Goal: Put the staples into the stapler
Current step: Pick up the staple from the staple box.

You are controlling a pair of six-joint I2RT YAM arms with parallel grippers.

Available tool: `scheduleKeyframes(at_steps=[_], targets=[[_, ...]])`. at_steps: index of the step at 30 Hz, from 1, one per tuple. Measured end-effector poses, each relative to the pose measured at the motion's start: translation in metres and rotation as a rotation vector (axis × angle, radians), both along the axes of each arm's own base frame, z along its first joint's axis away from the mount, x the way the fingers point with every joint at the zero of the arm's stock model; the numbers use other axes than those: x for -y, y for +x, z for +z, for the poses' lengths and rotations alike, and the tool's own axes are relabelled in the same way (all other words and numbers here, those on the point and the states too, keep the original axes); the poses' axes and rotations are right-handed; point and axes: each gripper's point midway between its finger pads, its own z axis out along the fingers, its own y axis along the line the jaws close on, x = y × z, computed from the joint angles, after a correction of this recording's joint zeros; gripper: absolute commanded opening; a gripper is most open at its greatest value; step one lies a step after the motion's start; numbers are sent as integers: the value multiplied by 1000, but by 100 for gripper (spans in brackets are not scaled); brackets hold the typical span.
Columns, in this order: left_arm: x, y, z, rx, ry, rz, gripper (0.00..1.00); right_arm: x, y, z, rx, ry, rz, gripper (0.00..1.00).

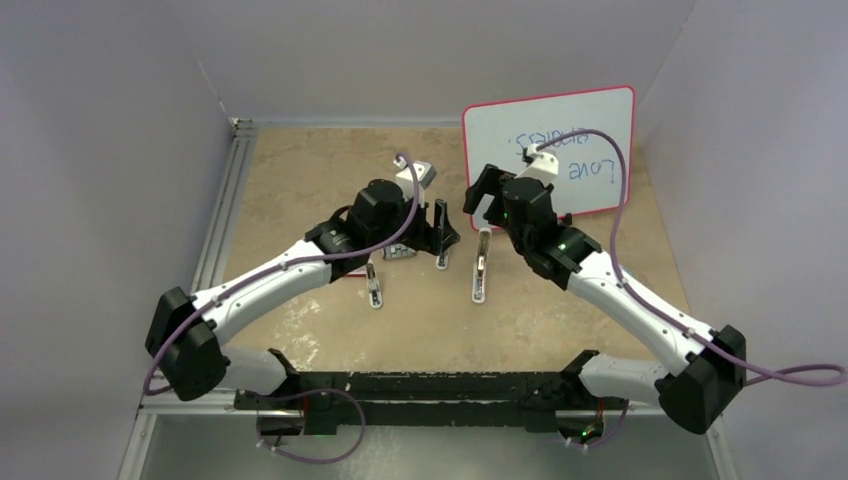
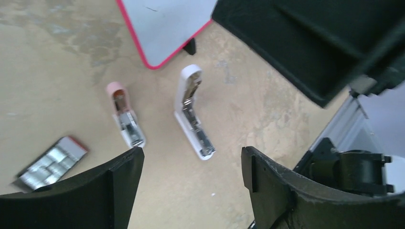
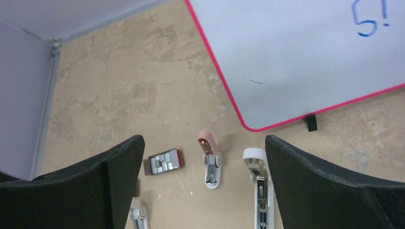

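The staples (image 3: pixel 165 161) lie as silvery strips in a small grey tray with a red end, flat on the tan table; in the left wrist view the staples (image 2: pixel 52 162) sit at the lower left. A pink mini stapler (image 3: pixel 210 160) lies just right of the tray. A long white stapler (image 3: pixel 258 186) lies opened out beside it, and shows as the white stapler (image 2: pixel 193 114) and the white stapler (image 1: pixel 481 268) in the other views. My left gripper (image 2: pixel 191 162) hovers open above the table, holding nothing. My right gripper (image 3: pixel 204 143) is open and empty too, high over the staplers.
A red-rimmed whiteboard (image 1: pixel 560 130) with blue writing stands at the back right. Another small white stapler (image 1: pixel 373 287) lies left of centre, also seen as the stapler (image 3: pixel 138 214). Grey walls enclose the table on three sides, with a metal rail (image 1: pixel 225 210) on the left.
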Motion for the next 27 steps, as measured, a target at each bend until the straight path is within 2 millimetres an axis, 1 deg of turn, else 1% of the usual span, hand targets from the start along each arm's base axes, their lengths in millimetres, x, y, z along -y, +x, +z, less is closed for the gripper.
scheduleKeyframes(at_steps=[1, 2, 4, 5, 6, 8, 9, 11, 13, 15, 17, 19, 21, 24, 27], targets=[[-6, 0, 2, 16, 20, 7, 75, -6, 3, -3, -3, -14, 27, 99], [-14, 0, 4, 36, 41, 19, 75, -12, 6, -7, -5, -29, 57, 95], [-30, 2, 12, 71, 75, 59, 75, -26, 10, -13, -4, -50, 123, 75], [-38, 3, 16, 83, 85, 87, 75, -33, 12, -14, 3, -56, 161, 67], [-45, 4, 18, 87, 93, 110, 75, -41, 14, -15, 9, -53, 201, 59], [-63, 7, 23, 89, 111, 174, 75, -59, 15, -18, 5, -44, 271, 47], [-70, 8, 24, 87, 117, 202, 75, -69, 17, -20, 0, -44, 303, 44], [-88, 10, 25, 76, 129, 286, 75, -91, 21, -27, -19, -51, 352, 41], [-104, 10, 26, 78, 138, 350, 75, -116, 21, -38, -45, -68, 398, 39], [-121, 7, 26, 87, 147, 413, 75, -141, 17, -57, -80, -92, 443, 34], [-135, 2, 27, 99, 148, 459, 75, -159, 10, -78, -120, -121, 478, 22], [-150, -4, 28, 118, 147, 499, 75, -172, 6, -99, -157, -153, 501, 9], [-162, -10, 28, 122, 140, 533, 76, -186, 4, -121, -199, -188, 519, 6], [-171, -14, 31, 137, 122, 561, 79, -200, 5, -151, -259, -229, 525, 7], [-175, -16, 32, 143, 115, 572, 80, -208, 8, -174, -304, -262, 519, 7]])
